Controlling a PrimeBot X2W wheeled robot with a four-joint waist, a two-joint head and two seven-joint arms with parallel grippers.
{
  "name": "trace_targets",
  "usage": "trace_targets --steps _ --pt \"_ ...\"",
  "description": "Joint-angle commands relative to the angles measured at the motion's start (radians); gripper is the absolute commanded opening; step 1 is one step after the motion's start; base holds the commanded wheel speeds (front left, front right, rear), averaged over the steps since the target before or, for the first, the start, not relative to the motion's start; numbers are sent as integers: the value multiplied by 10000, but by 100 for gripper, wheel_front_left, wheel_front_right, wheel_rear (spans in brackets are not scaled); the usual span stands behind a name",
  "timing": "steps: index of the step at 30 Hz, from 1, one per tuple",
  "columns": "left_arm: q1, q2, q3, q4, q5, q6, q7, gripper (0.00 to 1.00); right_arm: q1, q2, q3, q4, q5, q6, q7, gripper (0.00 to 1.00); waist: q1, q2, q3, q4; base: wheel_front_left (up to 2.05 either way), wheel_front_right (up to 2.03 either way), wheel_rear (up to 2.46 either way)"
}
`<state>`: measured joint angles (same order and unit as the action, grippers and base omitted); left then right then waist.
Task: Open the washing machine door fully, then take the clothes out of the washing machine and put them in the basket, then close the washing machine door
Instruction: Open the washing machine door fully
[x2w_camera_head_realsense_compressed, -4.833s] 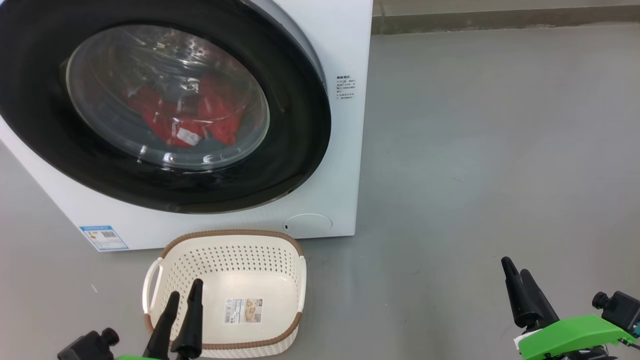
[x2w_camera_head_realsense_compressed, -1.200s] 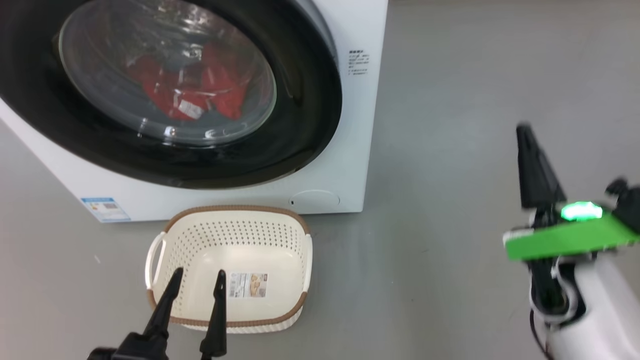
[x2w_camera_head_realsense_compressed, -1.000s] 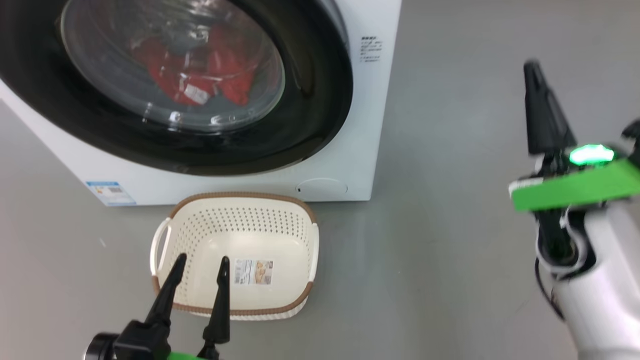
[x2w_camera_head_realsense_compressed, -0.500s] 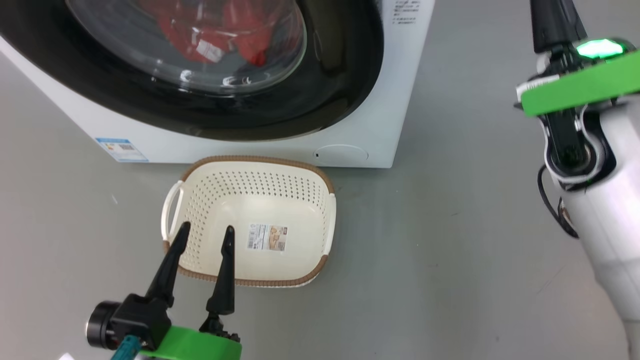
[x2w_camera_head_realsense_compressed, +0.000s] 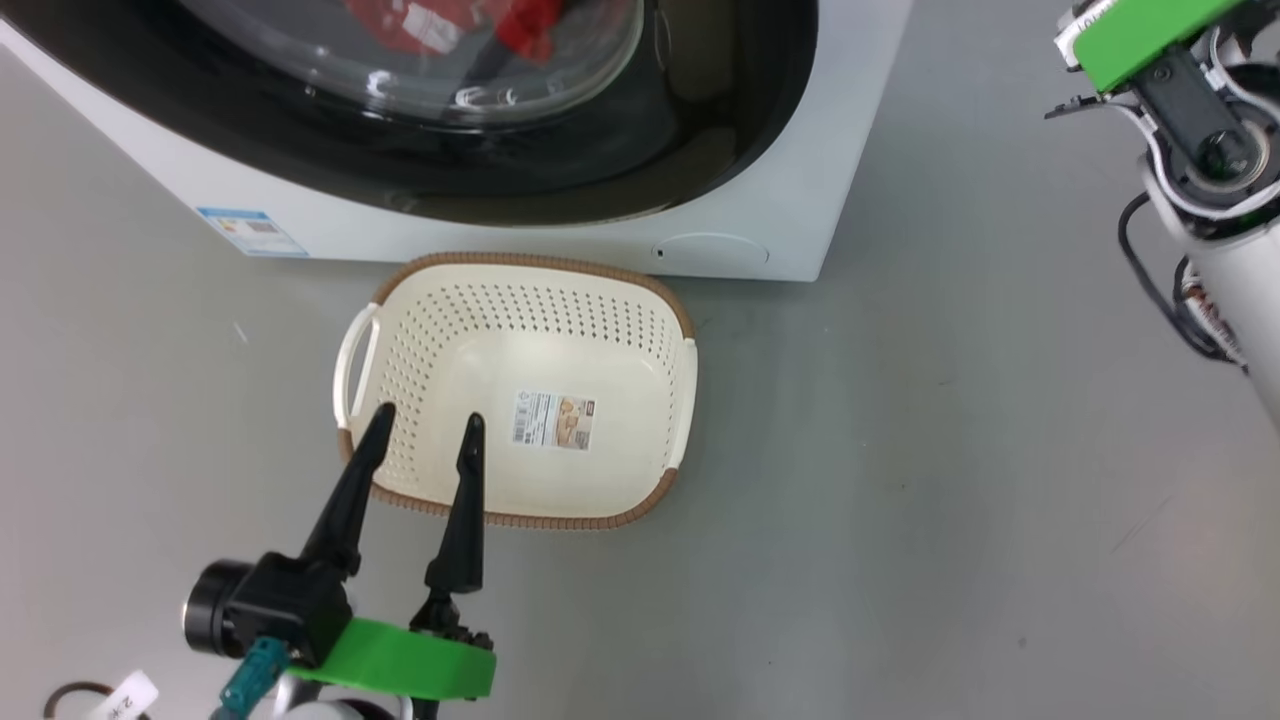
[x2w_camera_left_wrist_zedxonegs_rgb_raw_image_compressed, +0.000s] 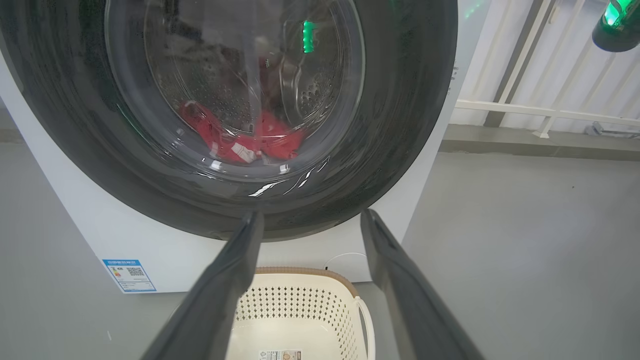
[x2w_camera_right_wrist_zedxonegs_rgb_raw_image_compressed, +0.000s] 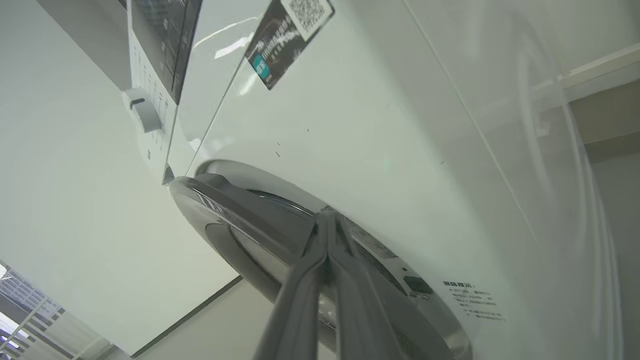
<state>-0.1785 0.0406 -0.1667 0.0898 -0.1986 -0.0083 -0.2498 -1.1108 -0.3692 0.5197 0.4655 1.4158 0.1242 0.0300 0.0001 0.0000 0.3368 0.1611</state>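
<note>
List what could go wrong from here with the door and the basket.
1. The right gripper is shut, its tips pointing at the edge of the washing machine door; they may slip off the glossy rim without catching it.
2. The left gripper hangs open over the near rim of the basket; lowering it could knock the basket aside.

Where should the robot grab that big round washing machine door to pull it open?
Probably the black rim's outer edge on the washing machine door, from the robot's right. There the rim stands proud of the white front, leaving a lip to hook behind; the shut right gripper points at it. The bulging glass offers no hold.
</note>
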Motion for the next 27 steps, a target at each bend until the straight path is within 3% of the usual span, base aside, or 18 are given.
trace_targets --steps 1,15,27 --pt "-340 97 252 -224 -55 -6 -120 100 -360 -98 278 -77 374 65 657 0 0 0 215 79 0 0 0" --pt "-582 97 70 -222 -111 -51 -120 100 -1518 187 -131 1286 2955 65 4243 0 0 0 669 236 0 0 0" --pt "-795 97 -192 -307 -205 -44 -120 100 -2431 570 -308 2734 3323 65 5939 0 0 0 1159 459 0 0 0"
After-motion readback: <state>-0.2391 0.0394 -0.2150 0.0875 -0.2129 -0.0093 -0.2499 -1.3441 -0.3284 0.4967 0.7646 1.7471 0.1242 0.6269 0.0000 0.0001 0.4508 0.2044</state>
